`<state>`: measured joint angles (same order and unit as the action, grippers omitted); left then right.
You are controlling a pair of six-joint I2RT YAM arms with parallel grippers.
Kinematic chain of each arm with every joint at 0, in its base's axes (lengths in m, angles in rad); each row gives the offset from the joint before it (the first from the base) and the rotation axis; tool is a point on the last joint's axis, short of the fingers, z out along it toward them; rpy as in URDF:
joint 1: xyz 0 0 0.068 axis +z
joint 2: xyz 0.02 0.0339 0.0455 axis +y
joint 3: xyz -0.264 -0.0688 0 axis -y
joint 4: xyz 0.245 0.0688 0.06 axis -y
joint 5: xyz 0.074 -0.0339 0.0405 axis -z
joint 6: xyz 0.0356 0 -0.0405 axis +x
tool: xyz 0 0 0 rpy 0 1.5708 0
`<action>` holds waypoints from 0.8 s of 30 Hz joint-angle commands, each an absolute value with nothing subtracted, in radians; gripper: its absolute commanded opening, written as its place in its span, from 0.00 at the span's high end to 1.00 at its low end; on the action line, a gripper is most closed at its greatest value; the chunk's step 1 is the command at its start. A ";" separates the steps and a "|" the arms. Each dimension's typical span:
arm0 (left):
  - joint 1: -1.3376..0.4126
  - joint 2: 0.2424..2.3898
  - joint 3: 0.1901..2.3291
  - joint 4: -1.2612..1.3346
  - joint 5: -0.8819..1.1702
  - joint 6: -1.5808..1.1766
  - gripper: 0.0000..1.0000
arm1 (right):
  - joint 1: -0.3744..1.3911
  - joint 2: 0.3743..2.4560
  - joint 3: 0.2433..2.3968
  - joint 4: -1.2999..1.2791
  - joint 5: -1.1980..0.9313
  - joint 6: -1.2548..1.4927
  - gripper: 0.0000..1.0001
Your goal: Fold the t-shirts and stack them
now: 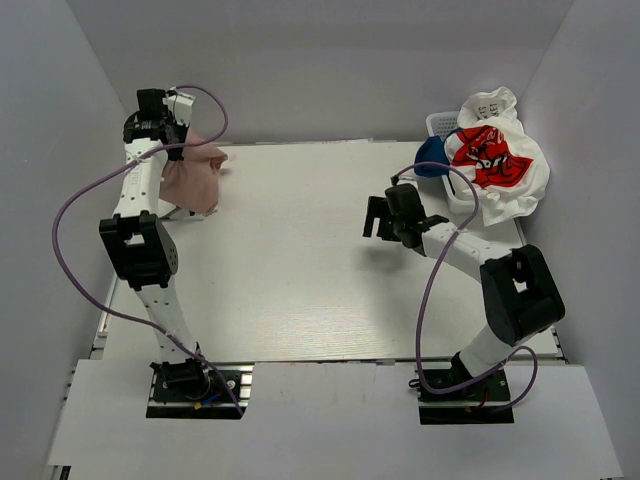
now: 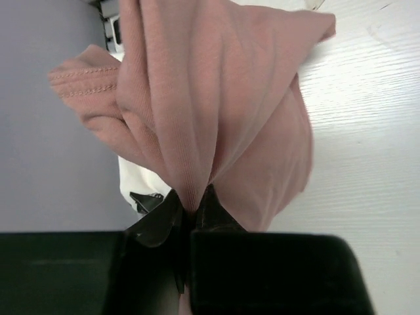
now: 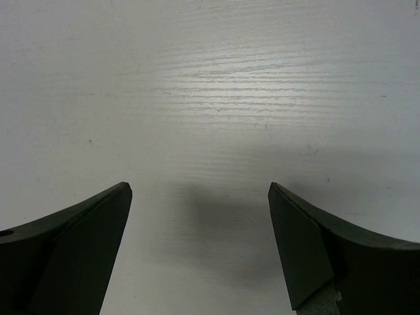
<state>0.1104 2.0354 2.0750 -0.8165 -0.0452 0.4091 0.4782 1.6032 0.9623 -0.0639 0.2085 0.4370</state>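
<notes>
- White walls box in a pale wood-grain tabletop (image 1: 300, 260), seen from overhead. At its far left edge we see the left tool (image 1: 178, 145) raised with a dusty-pink tee (image 1: 195, 178) hanging bunched beneath it, the hem near or on the surface.
- Far right, a white tee with the red graphic (image 1: 495, 160) and a navy tee (image 1: 432, 158) lie heaped on a slotted basket (image 1: 440, 123). The right tool (image 1: 378, 218) hovers near it over bare board.
- Left wrist view: the left tool (image 2: 195, 203) is clamped on a gathered pinch of the dusty-pink tee (image 2: 216, 85), whose folds fan away from the fingers.
- Right wrist view: the right tool (image 3: 200, 190) stands wide apart, holding nothing, with only tabletop (image 3: 210, 85) below.
- We judge the step to be laying the folded pink tee on the pile at the far left. A folded white cloth already lies there, under the pink tee.
- Next, the cloth needs lowering where it hangs and spreading flat. That likely calls for the left tool alone.
</notes>
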 commanded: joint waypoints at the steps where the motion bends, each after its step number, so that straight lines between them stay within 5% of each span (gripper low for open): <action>1: 0.147 2.098 2.128 -0.805 -0.011 0.426 1.00 | 0.479 1.623 1.017 -0.089 0.242 0.431 0.10; 12: 0.227 2.296 2.237 -0.640 -0.129 0.394 0.97 | 0.483 1.674 1.014 -0.047 0.244 0.410 0.10; 13: 0.227 2.296 2.237 -0.615 -0.129 0.403 0.90 | 0.488 1.677 1.017 -0.048 0.244 0.410 0.10; 14: 0.227 2.296 2.212 -0.594 -0.168 0.394 0.61 | 0.483 1.684 1.026 -0.054 0.244 0.407 0.10; 16: 0.227 2.296 2.201 -0.551 -0.244 0.364 0.31 | 0.485 1.692 1.028 -0.052 0.247 0.403 0.10; 17: 0.238 2.286 2.175 -0.507 -0.273 0.329 0.01 | 0.485 1.692 1.031 -0.054 0.248 0.403 0.10; 24: 0.215 2.231 2.232 -0.572 -0.299 0.178 0.00 | 0.488 1.652 1.019 -0.040 0.224 0.405 0.10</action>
<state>0.2314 2.3451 2.1880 -0.5682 -0.2756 0.2657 0.4805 1.6936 0.9867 -0.0727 0.2295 0.4129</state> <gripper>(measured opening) 0.997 0.904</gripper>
